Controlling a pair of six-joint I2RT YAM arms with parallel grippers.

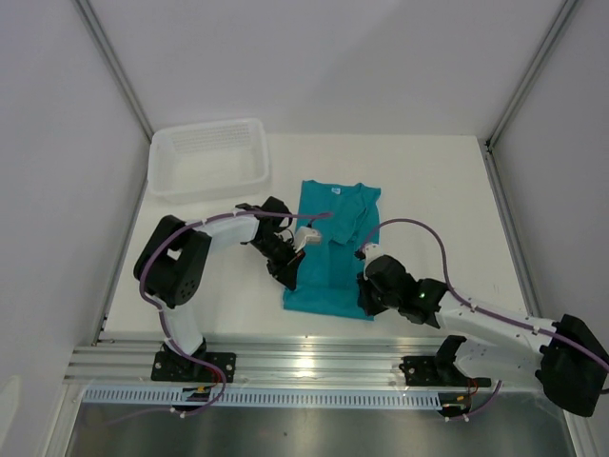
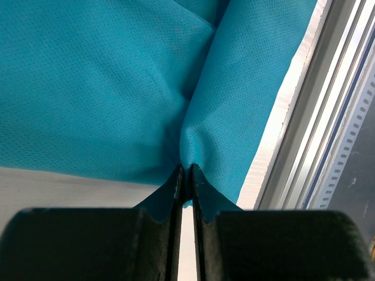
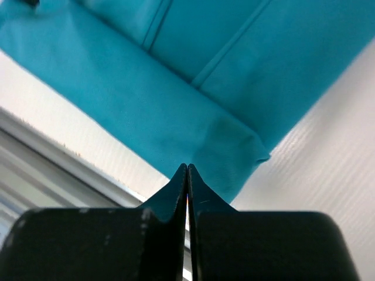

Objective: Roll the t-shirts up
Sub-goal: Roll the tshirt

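The teal t-shirt (image 1: 333, 249) lies on the white table, folded lengthwise into a narrow strip, with its collar and white label at the far end. My left gripper (image 1: 291, 276) sits at the strip's left edge. There it is shut on a pinch of cloth (image 2: 193, 146), which puckers up from between the jaws (image 2: 186, 168). My right gripper (image 1: 365, 301) is at the near right corner of the t-shirt (image 3: 176, 105). Its tips (image 3: 187, 167) are pressed together on the cloth at the near hem, beside the folded corner (image 3: 252, 155).
A white plastic tray (image 1: 209, 157) stands at the back left of the table. The aluminium rail (image 1: 304, 362) runs along the near edge just below the shirt's hem. White walls enclose the table on three sides.
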